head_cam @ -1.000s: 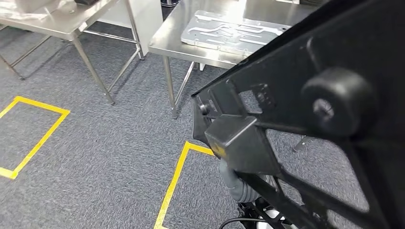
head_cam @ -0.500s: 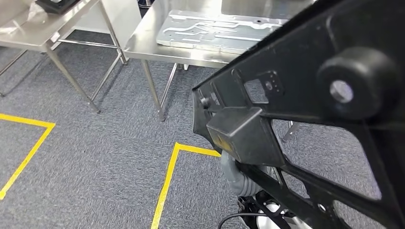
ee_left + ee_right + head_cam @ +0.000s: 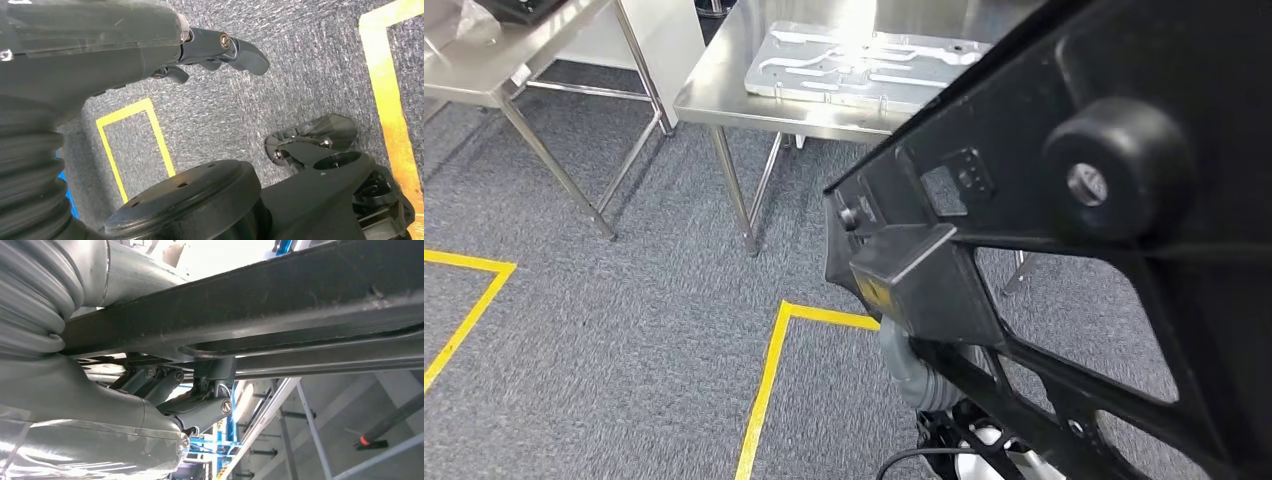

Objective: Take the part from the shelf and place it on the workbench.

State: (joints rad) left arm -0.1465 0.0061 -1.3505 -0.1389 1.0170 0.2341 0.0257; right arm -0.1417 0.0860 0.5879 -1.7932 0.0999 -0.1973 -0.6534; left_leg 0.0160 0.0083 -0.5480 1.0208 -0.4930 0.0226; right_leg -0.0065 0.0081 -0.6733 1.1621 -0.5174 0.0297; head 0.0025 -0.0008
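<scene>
**Robot hand carries the black frame part above the carpet**

Right robot hand (image 3: 200,400) has its fingers hooked around a bar of the black frame part (image 3: 1074,200), held up close to the head camera and above the grey carpet (image 3: 624,330). Left robot hand (image 3: 220,47) hangs free with fingers apart, holding nothing. Ahead stands a steel tabletop (image 3: 724,95) bearing a metal fixture plate (image 3: 854,65); yellow floor tape (image 3: 769,380) lies below.

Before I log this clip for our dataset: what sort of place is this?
Most likely a factory or workshop test floor. Stainless steel workbenches stand on grey carpet marked with yellow tape boxes, a machined metal plate lies on one bench, and the right robot hand holds a black frame part.
</scene>
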